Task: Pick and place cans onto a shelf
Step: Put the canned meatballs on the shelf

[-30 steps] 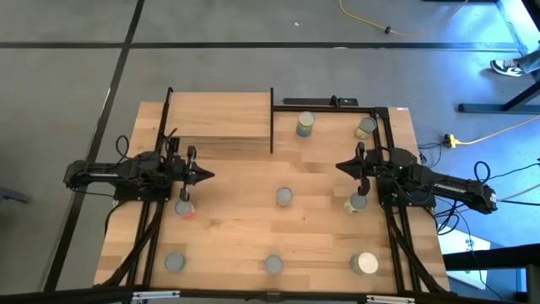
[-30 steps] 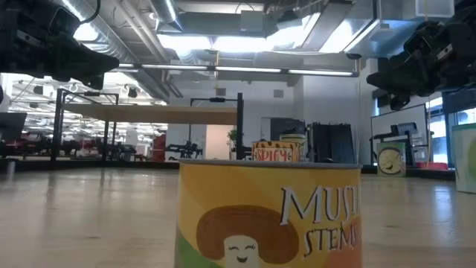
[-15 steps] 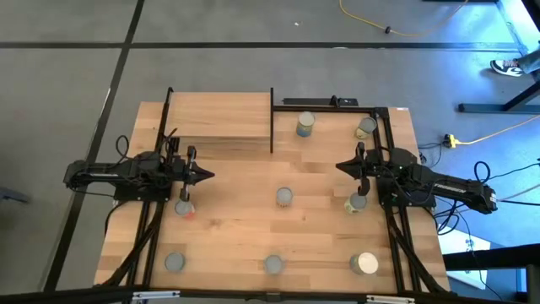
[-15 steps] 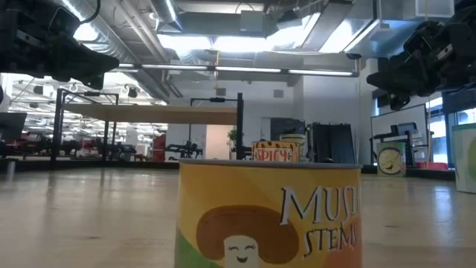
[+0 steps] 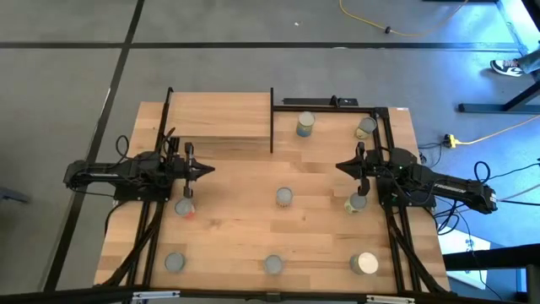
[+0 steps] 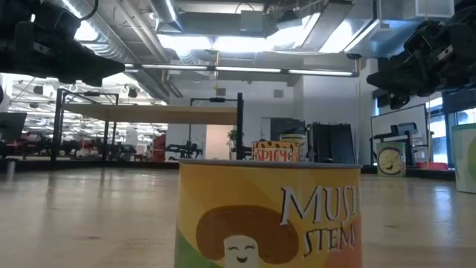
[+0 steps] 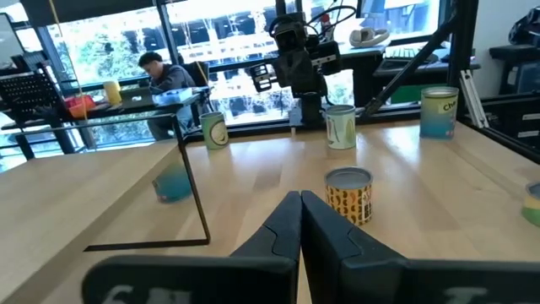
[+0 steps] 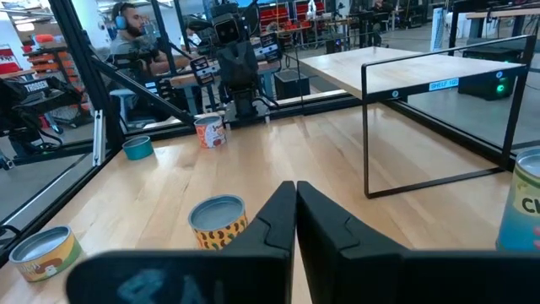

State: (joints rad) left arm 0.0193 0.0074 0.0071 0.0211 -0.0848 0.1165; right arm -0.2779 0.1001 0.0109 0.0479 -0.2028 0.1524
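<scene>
1. A wooden desk (image 5: 245, 228) is seen from above, with one arm reaching in from each side.
2. The shelf (image 5: 221, 116) is raised over the desk's far left corner; it lies just beyond the left gripper (image 5: 207, 170) and across the desk from the right gripper (image 5: 339, 166). No can is seen on it.
3. The left gripper is held above the desk, pointing toward the right arm; its fingers are pressed together and nothing is held.
4. The right gripper is held above the desk, pointing toward the left arm; its fingers are likewise closed on nothing.
5. Eight cans are spread on the desk:
   - a can (image 5: 284, 198) is found between the two grippers, slightly nearer the front edge;
   - a pink-labelled can (image 5: 184, 208) stands just beside the left gripper, under its arm;
   - a green can (image 5: 357, 203) stands just beside the right gripper, under its arm;
   - a blue can (image 5: 305, 124) and a cream can (image 5: 365, 127) are placed beyond the right gripper, near the far edge;
   - a wider can (image 5: 364, 263) is set at the front right corner, with a mushroom can (image 5: 272, 264) and another can (image 5: 174, 263) along the front edge, well apart from both grippers.
</scene>
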